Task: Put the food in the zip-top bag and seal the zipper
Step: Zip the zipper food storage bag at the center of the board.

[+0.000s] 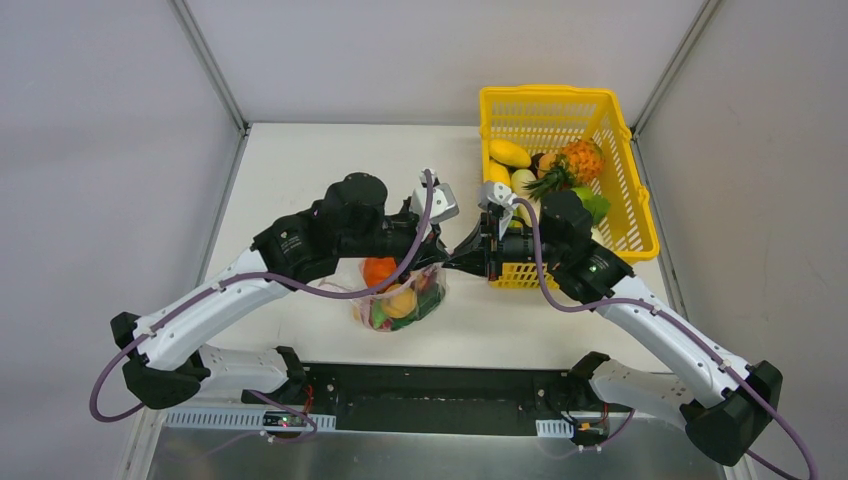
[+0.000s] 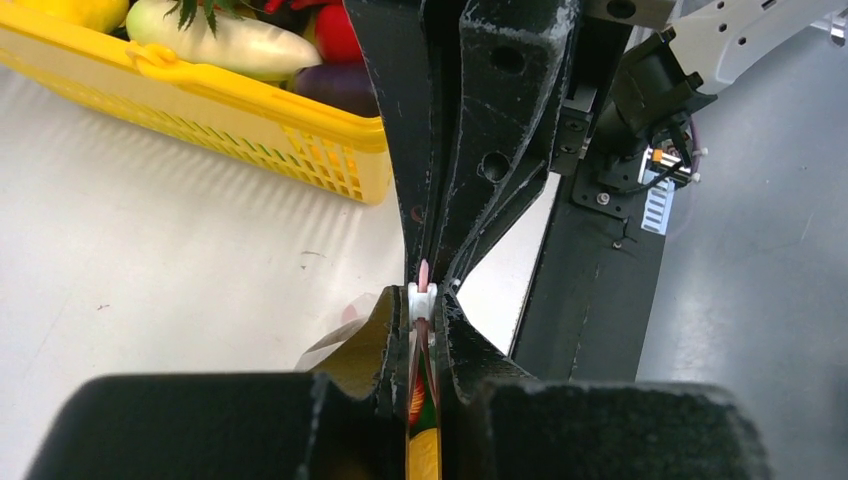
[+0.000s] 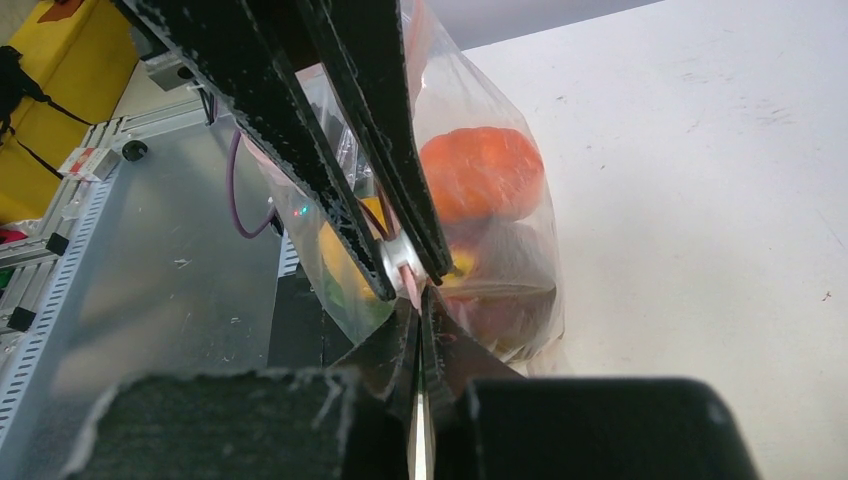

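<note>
The clear zip-top bag (image 1: 400,297) hangs just above the table between my two grippers, holding an orange fruit (image 3: 480,175) and yellow, green and red food. My left gripper (image 1: 440,258) is shut on the white slider (image 2: 422,298) of the pink zipper (image 2: 424,272). My right gripper (image 1: 468,258) meets it tip to tip and is shut on the zipper's end (image 3: 412,285). In the left wrist view my left gripper (image 2: 423,302) comes from below. In the right wrist view my right gripper (image 3: 420,300) sits under the slider (image 3: 398,264).
A yellow lattice basket (image 1: 565,98) stands at the back right with a pineapple (image 1: 580,160), a yellow fruit (image 1: 510,153) and other toy food. Its corner (image 2: 330,150) is close behind the grippers. The table's near edge and black base rail (image 1: 430,385) lie below.
</note>
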